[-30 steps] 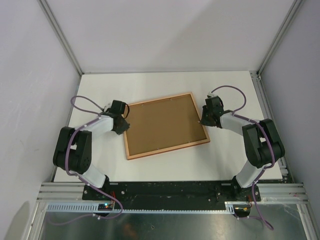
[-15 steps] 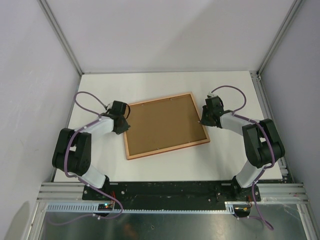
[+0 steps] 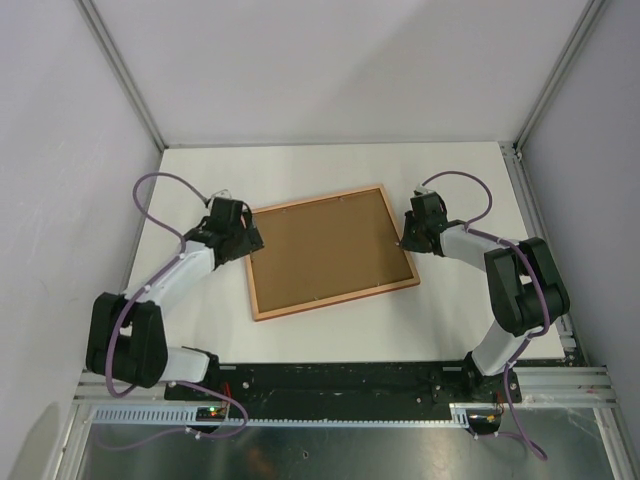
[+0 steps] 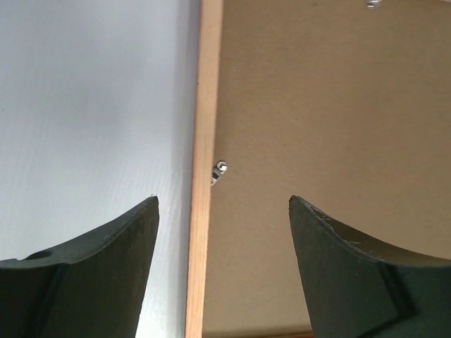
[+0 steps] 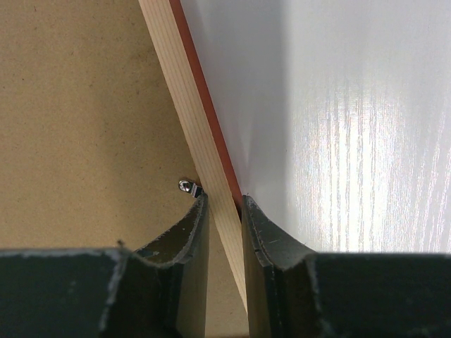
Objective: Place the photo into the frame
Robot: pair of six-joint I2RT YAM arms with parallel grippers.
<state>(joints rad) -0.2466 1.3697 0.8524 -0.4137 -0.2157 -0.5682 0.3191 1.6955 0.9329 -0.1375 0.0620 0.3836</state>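
Observation:
The frame point(image 3: 337, 301) lies back side up on the white table, its pale wood rails around a brown backing board point(image 3: 330, 250). The photo is hidden. My left gripper point(image 3: 243, 238) hovers open over the frame's left rail point(image 4: 204, 141). One finger is over the table and the other over the board point(image 4: 331, 105), with nothing between them point(image 4: 223, 201). My right gripper point(image 3: 405, 238) is shut on the frame's right rail point(image 5: 184, 105), with a finger on each side of it point(image 5: 224, 199). The red-orange front edge shows beside the outer finger.
Small metal clips sit on the board by the rails point(image 4: 220, 170) point(image 5: 187, 186). White table point(image 3: 330, 170) surrounds the frame. Enclosure walls and aluminium posts point(image 3: 120, 70) bound the back and sides.
My left arm has stretched out, with its elbow swung to the near left. Its gripper has risen from the frame's left edge. The right arm and the frame have not moved.

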